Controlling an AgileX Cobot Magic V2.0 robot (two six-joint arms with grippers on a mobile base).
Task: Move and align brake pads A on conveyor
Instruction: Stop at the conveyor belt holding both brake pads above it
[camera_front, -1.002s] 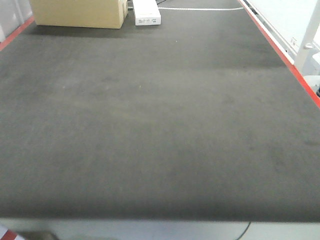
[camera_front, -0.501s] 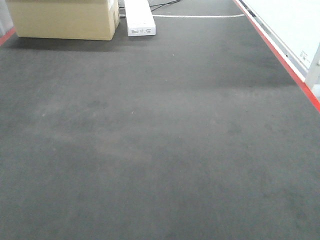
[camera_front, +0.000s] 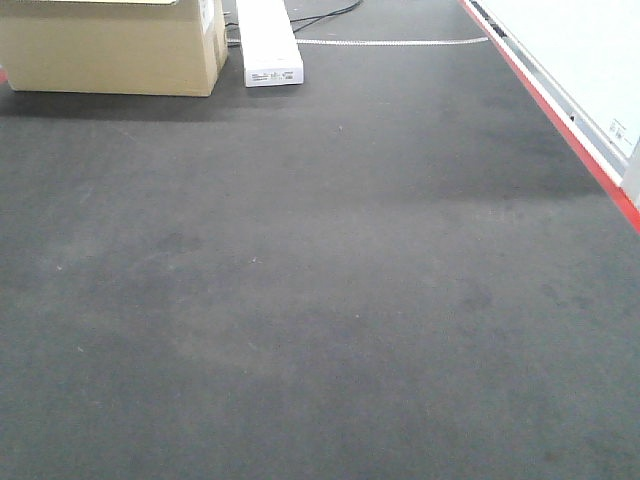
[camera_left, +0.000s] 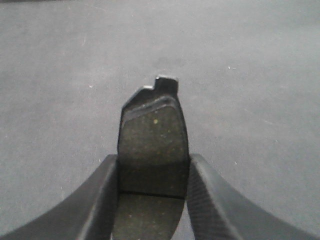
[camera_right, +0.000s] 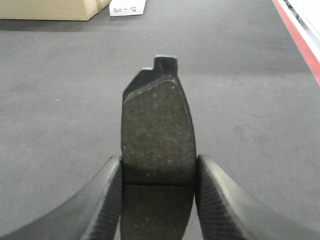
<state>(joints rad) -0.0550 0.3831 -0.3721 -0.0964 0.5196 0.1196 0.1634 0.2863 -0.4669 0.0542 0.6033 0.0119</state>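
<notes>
The dark conveyor (camera_front: 320, 300) fills my front view, with a cardboard box (camera_front: 110, 50) at its far end. My left fingers (camera_left: 100, 200) clamp the left brake pad (camera_left: 152, 130) at its groove. My right fingers (camera_right: 102, 200) grip the right brake pad (camera_right: 157, 125) likewise. Both pads hang above the belt, tabs forward, probably for aligned placement.

left pad (camera_left: 152, 145): dark grey, speckled, clamped at its groove, tab toward frame top, centre | right pad (camera_right: 157, 135): same pose, centre | belt (camera_front: 320, 300): charcoal, red strip upper right
</notes>
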